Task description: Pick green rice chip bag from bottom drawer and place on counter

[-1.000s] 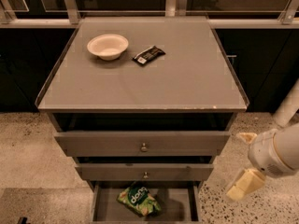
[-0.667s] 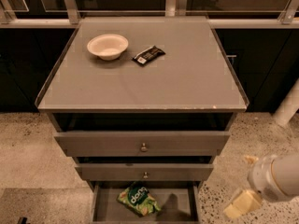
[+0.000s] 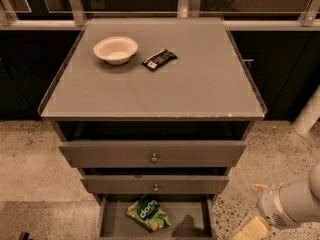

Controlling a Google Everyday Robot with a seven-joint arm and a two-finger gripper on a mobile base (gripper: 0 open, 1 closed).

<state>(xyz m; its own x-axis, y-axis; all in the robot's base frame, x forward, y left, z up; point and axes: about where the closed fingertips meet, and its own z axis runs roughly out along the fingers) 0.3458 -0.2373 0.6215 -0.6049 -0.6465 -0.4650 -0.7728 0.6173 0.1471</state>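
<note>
The green rice chip bag (image 3: pixel 147 213) lies on the floor of the open bottom drawer (image 3: pixel 190 211), left of its middle, with the "dang" patch facing up. The counter (image 3: pixel 200 84) is the wide grey cabinet top above. My gripper (image 3: pixel 249 210) hangs low at the right, outside the cabinet and right of the bottom drawer, about level with it. Its two cream fingers are spread apart and hold nothing. The white arm body (image 3: pixel 292 204) sits behind it at the frame's right edge.
A white bowl (image 3: pixel 115 49) and a small black wrapped bar (image 3: pixel 159 59) sit on the counter's far part. Two knobbed drawers (image 3: pixel 154 155) above the bottom one stand slightly out. A white post (image 3: pixel 309 115) stands on the speckled floor at the right.
My gripper and arm have moved downward, from beside the middle drawer to beside the bottom drawer. The bag, bowl and bar have not moved.
</note>
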